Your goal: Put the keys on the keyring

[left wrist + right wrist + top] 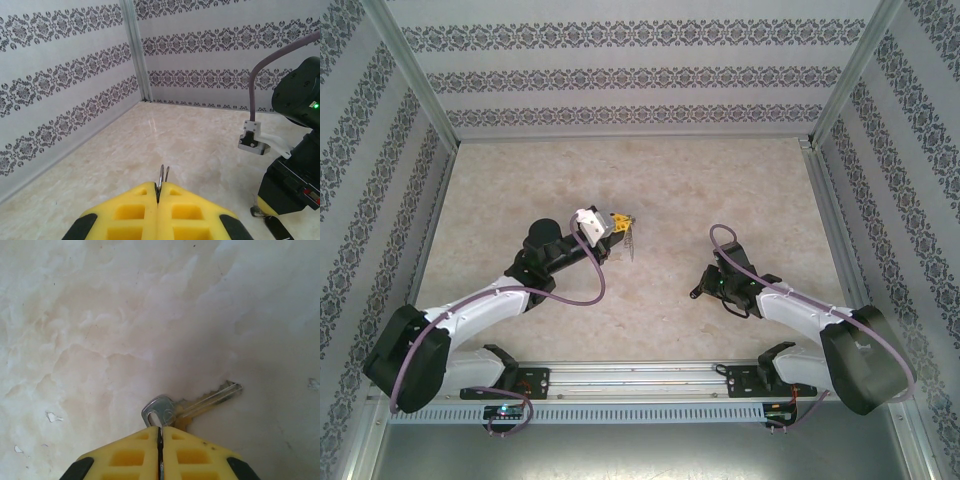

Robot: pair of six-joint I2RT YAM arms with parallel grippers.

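My left gripper (pixel 616 222) is held above the middle of the table, shut on the keyring (pixel 163 176). The keyring is a thin grey metal loop seen edge-on, poking out past the yellow fingertips (pixel 142 197). In the top view it hangs down from the jaws (pixel 631 241). My right gripper (pixel 160 432) is low over the tabletop and shut on the head of a silver key (pixel 197 404). The key's head has a slot hole, and its toothed blade points away to the right, close against the surface. In the top view the right gripper (pixel 699 291) is to the right of the keyring.
The beige marbled tabletop (pixel 650 180) is enclosed by patterned walls (pixel 630 70) with aluminium posts (pixel 136 50). The right arm's black wrist (pixel 295 150) and its cable stand close on the right in the left wrist view. Small white flecks (pixel 52 416) mark the surface.
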